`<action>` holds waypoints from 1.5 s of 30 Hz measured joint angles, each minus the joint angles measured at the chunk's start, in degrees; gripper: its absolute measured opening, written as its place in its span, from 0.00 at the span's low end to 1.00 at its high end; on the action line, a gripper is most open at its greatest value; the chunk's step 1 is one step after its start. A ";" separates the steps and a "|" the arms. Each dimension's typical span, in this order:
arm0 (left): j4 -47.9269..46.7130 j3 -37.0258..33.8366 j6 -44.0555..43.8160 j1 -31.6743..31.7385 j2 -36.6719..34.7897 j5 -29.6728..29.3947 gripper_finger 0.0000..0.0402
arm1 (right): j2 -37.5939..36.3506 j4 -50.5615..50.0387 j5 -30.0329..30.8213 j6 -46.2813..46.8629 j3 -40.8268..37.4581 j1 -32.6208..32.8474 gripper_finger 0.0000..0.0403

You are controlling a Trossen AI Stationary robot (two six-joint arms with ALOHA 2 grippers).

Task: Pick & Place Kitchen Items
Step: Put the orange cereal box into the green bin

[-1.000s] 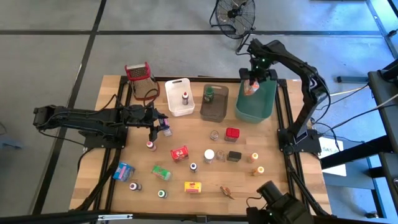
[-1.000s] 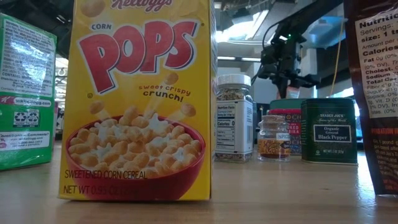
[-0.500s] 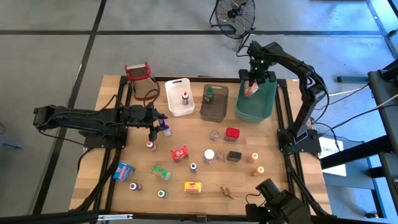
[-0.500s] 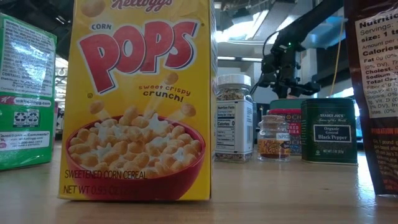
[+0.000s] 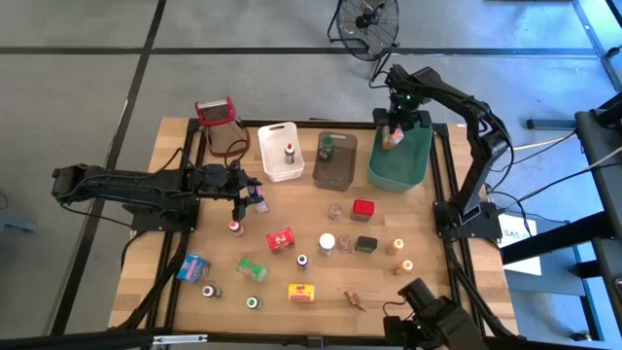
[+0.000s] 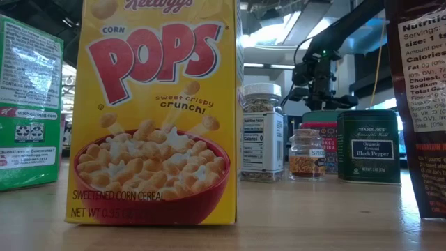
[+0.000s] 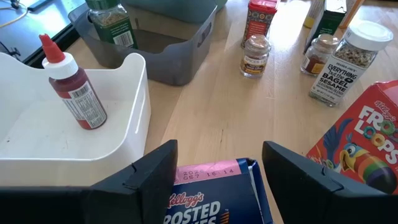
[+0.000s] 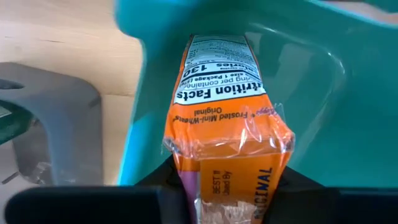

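Right gripper [image 5: 393, 136] jaws pinch an orange wrapped cereal box [image 8: 227, 137] over the teal plastic tub [image 5: 413, 165] at one o'clock. Left gripper [image 7: 217, 171] jaws are part open near a blue cereal box [image 7: 214, 199]. Most groceries remain on the wooden surface [image 5: 437, 282].

left arm [image 5: 146, 185]: black, jointed, cabled | right arm [image 5: 457, 107]: black, possibly a green light | hand fingers [image 7: 152, 177]: dark, blocky
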 joint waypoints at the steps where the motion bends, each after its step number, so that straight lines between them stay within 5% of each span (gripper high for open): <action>1: 0.00 0.00 -0.02 0.02 0.00 0.00 0.58 | 0.38 -0.07 0.03 -0.02 -0.14 0.02 0.22; 9: -0.13 0.00 -0.01 0.01 0.00 0.00 0.57 | 3.26 0.62 0.42 -1.56 -0.07 0.00 0.24; 21: -0.17 0.00 0.39 0.00 0.00 0.00 0.58 | 3.69 2.51 0.42 -2.97 -0.15 0.05 0.49; 31: -0.17 0.00 0.11 0.01 0.00 0.00 0.58 | 3.69 2.73 -2.39 -3.76 0.14 0.12 0.59; 45: 0.05 0.00 -0.01 0.01 0.00 -0.02 0.58 | 3.69 -10.74 -1.84 -2.58 15.22 3.28 0.60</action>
